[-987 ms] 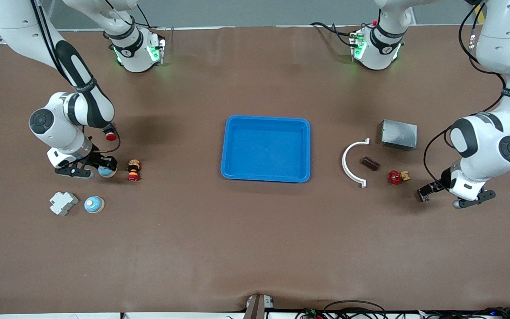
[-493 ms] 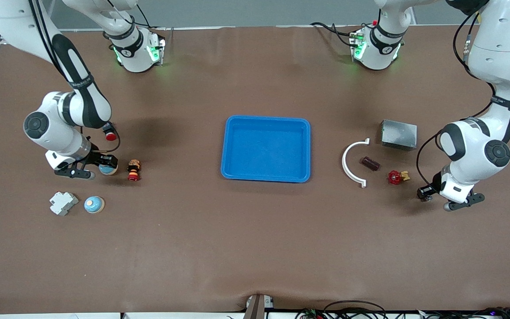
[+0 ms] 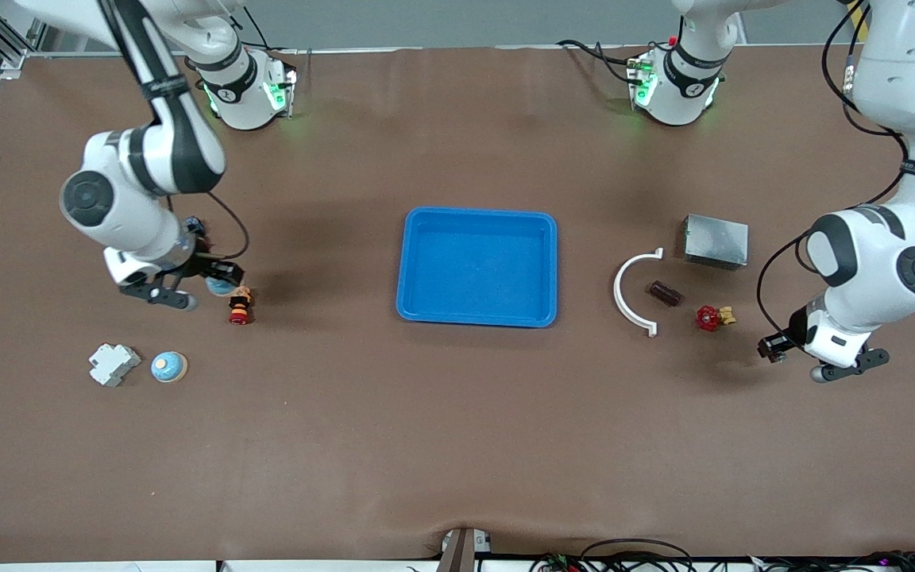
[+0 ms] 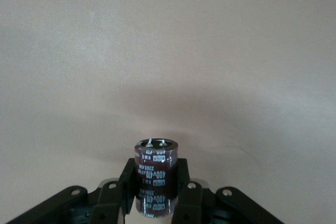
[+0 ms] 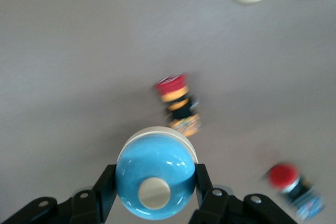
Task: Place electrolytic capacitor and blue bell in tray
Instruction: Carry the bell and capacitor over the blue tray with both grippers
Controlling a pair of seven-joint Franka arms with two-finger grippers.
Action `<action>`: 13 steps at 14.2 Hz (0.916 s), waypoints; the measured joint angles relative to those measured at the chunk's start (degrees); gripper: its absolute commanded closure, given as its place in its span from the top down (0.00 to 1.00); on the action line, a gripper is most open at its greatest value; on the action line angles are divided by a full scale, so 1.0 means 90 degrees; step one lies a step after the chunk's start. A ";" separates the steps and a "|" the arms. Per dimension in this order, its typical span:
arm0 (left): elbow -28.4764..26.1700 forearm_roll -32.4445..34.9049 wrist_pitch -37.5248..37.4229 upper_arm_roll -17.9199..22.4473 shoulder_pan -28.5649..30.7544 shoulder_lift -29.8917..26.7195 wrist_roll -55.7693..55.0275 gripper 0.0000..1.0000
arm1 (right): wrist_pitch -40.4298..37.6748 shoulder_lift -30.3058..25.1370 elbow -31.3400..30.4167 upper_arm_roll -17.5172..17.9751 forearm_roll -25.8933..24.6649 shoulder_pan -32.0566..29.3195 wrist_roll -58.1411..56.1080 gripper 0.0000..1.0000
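Observation:
The blue tray (image 3: 477,266) lies empty at the table's middle. My right gripper (image 3: 218,281) is shut on a blue bell (image 3: 221,284) and holds it above the table beside a red and yellow push button (image 3: 240,305). In the right wrist view the bell (image 5: 155,182) sits between the fingers, dome toward the camera. My left gripper (image 3: 775,348) is shut on a dark brown electrolytic capacitor (image 4: 155,174) with white print, over bare table near a red valve (image 3: 712,318). A second blue bell (image 3: 169,366) rests on the table.
A grey connector block (image 3: 113,364) lies beside the second bell. A red button (image 5: 290,182) lies near the push button (image 5: 177,105). A white arc (image 3: 634,290), a small brown cylinder (image 3: 664,293) and a grey box (image 3: 716,241) lie toward the left arm's end.
My right gripper has risen off the table with the blue bell and shifted a little toward the tray. My left gripper has shifted slightly, and closed on the capacitor.

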 measured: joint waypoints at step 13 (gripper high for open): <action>0.0510 -0.0002 -0.1702 -0.2300 -0.0097 -0.0432 -0.4691 0.00 | -0.0390 -0.0037 0.0838 0.0020 0.0012 0.3046 0.5246 0.00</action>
